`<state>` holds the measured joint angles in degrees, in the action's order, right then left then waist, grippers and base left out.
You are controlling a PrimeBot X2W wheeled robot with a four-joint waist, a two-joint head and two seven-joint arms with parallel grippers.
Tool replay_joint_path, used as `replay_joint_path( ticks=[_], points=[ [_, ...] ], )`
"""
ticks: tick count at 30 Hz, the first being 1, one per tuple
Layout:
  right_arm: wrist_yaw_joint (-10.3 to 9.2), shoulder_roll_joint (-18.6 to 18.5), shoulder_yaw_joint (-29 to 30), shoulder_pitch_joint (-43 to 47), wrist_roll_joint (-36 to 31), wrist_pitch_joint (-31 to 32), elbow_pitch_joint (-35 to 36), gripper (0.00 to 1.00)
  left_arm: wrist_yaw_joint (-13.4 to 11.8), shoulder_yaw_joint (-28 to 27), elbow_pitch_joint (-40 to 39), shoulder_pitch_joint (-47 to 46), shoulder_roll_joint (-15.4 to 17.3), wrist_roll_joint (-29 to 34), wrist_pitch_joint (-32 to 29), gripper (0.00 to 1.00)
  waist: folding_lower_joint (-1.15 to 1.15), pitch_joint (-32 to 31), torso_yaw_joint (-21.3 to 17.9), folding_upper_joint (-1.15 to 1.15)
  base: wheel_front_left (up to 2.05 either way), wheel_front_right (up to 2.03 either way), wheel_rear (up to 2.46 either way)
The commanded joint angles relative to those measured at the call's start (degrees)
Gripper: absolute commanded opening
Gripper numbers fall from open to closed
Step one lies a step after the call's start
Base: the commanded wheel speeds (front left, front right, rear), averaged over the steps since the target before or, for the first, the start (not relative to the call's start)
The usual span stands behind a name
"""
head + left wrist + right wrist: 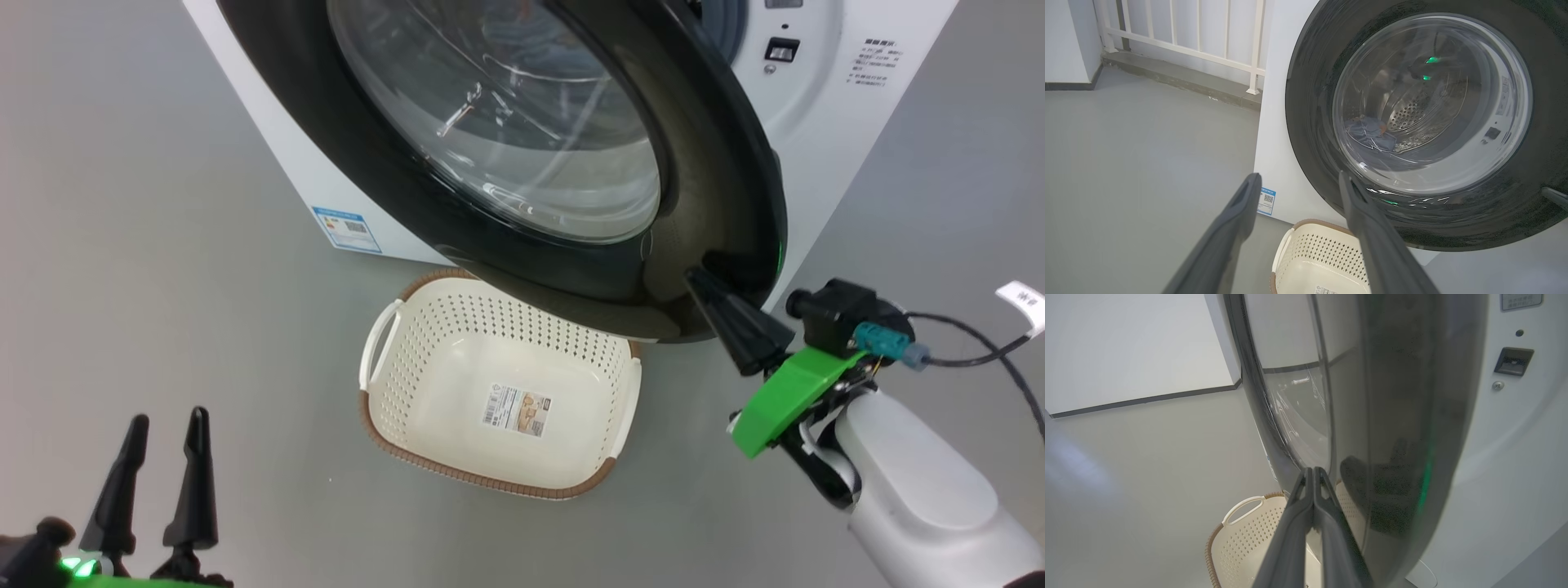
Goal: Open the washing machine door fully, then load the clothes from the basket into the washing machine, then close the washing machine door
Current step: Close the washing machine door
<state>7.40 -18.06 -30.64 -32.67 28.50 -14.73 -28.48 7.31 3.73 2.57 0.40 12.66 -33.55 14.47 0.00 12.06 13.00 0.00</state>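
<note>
The white washing machine (816,106) has its glossy black door (702,204) standing ajar, swung part-way off the front. My right gripper (698,278) is shut, its tips against the door's lower right outer face; in the right wrist view the closed fingers (1312,469) press on the door (1396,416) beside the glass bowl. Through the glass a light blue garment (1370,132) lies in the steel drum. The cream basket (424,327) sits on the floor under the door, holding nothing but its label. My left gripper (167,420) hangs open at the lower left, apart from everything.
A blue sticker (347,229) marks the machine's front. The door latch slot (1513,361) shows on the machine front. A white railing (1188,36) stands on a raised step behind the machine. Bare grey floor spreads left of the basket. A black cable (980,343) trails from my right wrist.
</note>
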Motion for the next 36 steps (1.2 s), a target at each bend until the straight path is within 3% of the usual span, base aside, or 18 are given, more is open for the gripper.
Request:
replay_joint_path(
  ticks=[1,23,36],
  points=[
    [0.09,0.0,0.0,-1.5,0.0,-0.2,1.0,0.0,0.2,-2.1,-1.3,-3.0,1.9,-0.4,0.5,1.0,0.0,0.8,0.1,0.0,0.0,0.0,0.0],
    [0.09,-0.7,11.8,-10.1,-3.6,-0.3,0.2,0.0,0.2,0.1,-2.0,-7.9,4.0,-2.0,0.5,1.0,0.0,9.0,1.9,0.0,0.0,0.0,0.0],
    [0.09,-4.2,15.4,-21.5,-4.6,-0.1,-6.1,0.0,0.2,1.0,-1.0,-9.4,4.4,-2.5,0.5,1.0,0.0,11.3,3.8,0.0,0.0,0.0,0.0]
  ],
)
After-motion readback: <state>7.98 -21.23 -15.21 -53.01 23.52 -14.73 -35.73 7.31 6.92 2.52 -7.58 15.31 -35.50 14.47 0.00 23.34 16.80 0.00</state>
